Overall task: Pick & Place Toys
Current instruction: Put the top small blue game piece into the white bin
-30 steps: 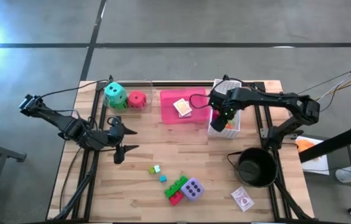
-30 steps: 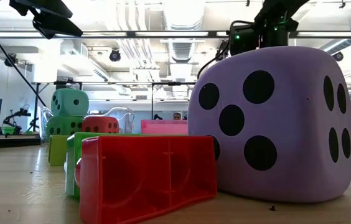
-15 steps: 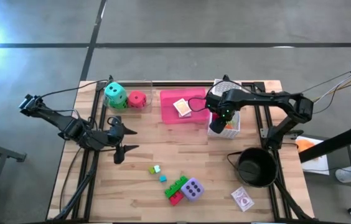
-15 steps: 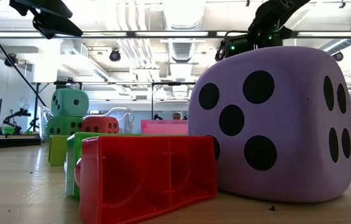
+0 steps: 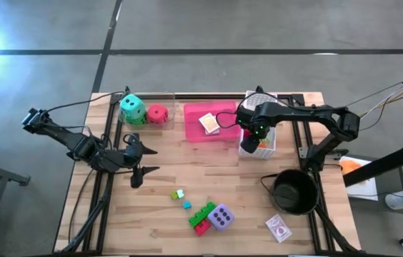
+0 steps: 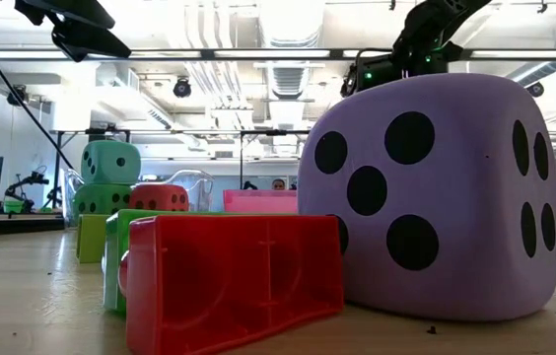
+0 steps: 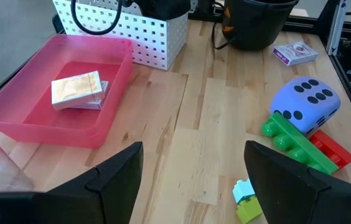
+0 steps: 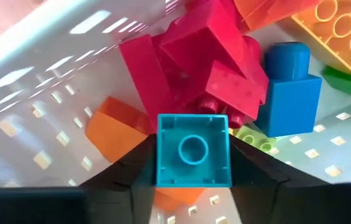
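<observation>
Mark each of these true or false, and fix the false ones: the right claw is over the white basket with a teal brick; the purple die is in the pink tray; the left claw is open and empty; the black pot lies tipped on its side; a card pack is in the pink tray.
1. The right claw has a teal brick between its fingers over the white basket: true.
2. The purple die is in the pink tray: false, it sits on the table beside the green and red bricks.
3. The left claw is open and empty: true.
4. The black pot lies on its side: false, it stands upright.
5. A card pack is in the pink tray: true.
</observation>
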### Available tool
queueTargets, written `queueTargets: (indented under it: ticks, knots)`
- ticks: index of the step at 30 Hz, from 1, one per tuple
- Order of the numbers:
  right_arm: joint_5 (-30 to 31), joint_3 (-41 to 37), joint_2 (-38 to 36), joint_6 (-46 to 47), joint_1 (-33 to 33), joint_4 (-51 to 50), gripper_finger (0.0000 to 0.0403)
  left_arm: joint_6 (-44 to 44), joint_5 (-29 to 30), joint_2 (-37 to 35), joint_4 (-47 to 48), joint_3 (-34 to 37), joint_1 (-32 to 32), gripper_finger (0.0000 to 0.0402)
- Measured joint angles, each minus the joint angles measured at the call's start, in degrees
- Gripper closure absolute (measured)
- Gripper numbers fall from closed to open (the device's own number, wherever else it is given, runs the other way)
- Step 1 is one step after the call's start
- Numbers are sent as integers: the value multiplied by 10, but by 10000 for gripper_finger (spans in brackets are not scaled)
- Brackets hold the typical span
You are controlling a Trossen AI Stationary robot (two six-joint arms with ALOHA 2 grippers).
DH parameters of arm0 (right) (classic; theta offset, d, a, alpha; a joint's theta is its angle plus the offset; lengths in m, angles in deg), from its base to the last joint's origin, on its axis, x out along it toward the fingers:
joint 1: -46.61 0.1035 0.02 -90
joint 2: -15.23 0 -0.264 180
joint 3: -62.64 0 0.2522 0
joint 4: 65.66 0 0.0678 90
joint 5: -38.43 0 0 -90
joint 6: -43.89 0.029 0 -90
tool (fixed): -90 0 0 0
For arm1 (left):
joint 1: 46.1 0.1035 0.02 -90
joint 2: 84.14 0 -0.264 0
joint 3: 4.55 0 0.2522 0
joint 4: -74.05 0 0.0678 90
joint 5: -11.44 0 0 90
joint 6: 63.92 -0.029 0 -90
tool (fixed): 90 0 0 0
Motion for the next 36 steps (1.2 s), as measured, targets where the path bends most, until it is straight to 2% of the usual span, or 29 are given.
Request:
queueTargets:
  ticks: [9,16,26,34,36]
  knots:
    - [5,2,-1,10,-1,-2,154,0,0,0,0,0,0,119]
    - [-2,34,-1,8,0,-27,115,0,0,0,0,0,0,120]
    - [5,77,-1,8,1,-63,109,-1,0,0,5,0,0,120]
    - [-4,68,0,16,1,-65,109,2,0,0,6,0,0,120]
    - [13,68,0,22,1,-72,109,2,0,0,6,0,0,120]
